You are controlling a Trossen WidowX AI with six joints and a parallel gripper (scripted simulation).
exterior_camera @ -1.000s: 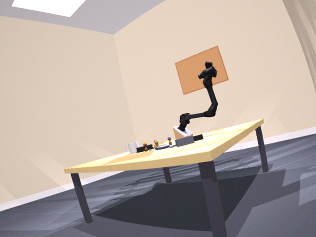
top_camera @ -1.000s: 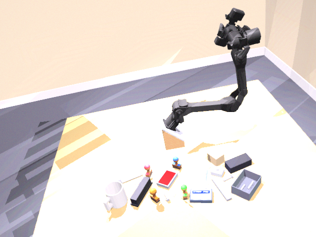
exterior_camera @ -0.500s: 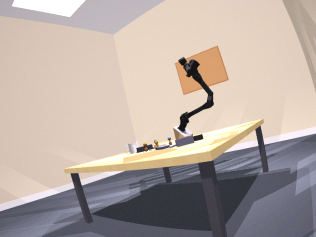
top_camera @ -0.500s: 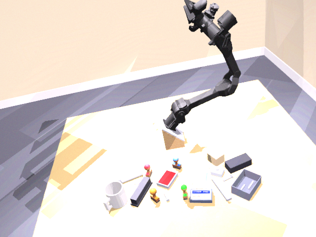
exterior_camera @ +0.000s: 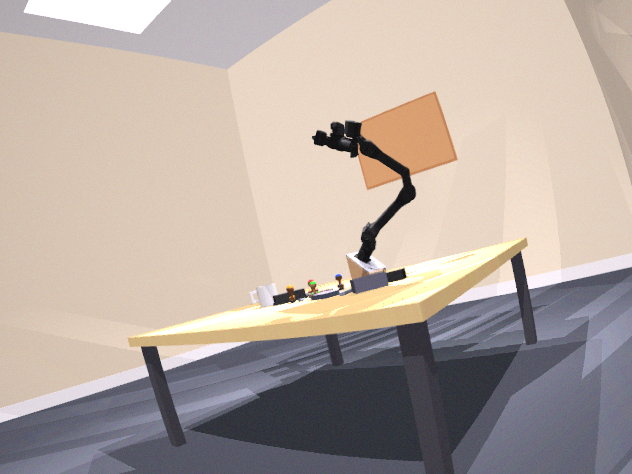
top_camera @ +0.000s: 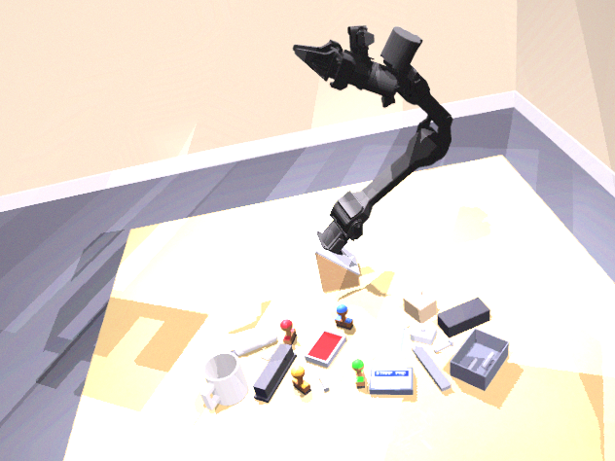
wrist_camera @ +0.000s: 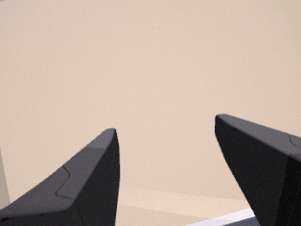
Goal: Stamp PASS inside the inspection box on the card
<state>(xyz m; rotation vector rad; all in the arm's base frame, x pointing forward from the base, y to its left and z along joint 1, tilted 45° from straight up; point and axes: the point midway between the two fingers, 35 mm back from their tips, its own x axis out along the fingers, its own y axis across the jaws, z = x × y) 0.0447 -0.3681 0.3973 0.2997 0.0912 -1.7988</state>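
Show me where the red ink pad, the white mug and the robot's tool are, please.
red ink pad [top_camera: 325,345]: top view, middle of its red face.
white mug [top_camera: 226,379]: top view, outer wall below the rim.
tool [top_camera: 299,50]: top view, between its fingertips, high above the table, half open and empty.

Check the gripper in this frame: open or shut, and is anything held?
Open, about halfway, and empty. In the wrist view the two fingers stand apart with only wall between them; the gripper is raised high above the table.

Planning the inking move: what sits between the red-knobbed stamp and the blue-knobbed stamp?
In the top view, only bare table separates the red-knobbed stamp from the blue-knobbed stamp; the red ink pad lies just below that stretch.
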